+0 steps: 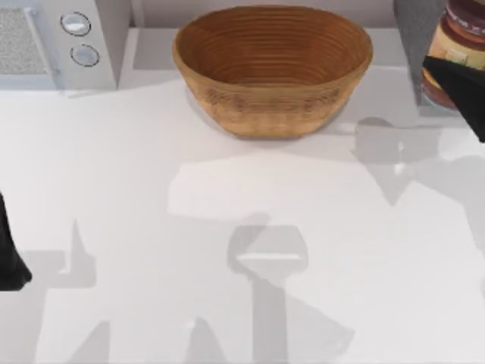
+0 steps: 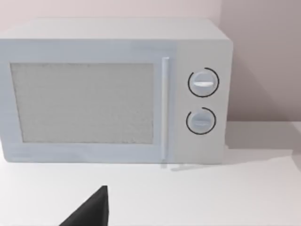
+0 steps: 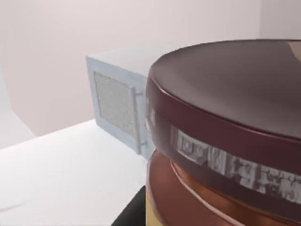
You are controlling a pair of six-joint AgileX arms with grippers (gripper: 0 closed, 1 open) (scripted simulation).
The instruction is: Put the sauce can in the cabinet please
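**Maroon-lidded sauce can held at the cabinet's edge**

Maroon lid up, the sauce can (image 1: 455,45) sits in the right gripper (image 1: 455,83) at the table's far right corner, just beside the dark grey cabinet (image 1: 415,38), to the right of the wicker basket (image 1: 273,68). A black finger (image 1: 462,87) crosses the orange label and clamps the can. Part of the can and most of the cabinet are cut off by the picture's edge. In the right wrist view the lid (image 3: 225,108) looms close, with the white microwave (image 3: 117,103) behind. Left of the basket and well apart, the left gripper (image 1: 11,258) is parked at the table's edge; whether its fingers are apart cannot be told.
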